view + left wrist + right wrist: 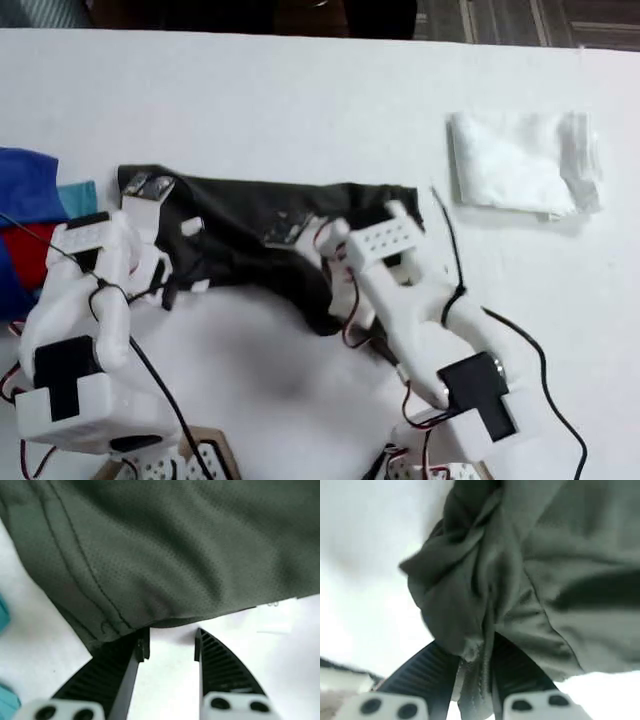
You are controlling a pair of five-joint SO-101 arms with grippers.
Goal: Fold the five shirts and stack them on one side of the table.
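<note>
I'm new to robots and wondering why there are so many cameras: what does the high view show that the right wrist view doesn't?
The high view adds a folded white shirt and blue and red shirts. The right wrist view adds a close look at the right hand pinching bunched cloth. Both share the dark shirt.

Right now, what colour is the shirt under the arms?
The shirt is black; clearest in high view.
</note>
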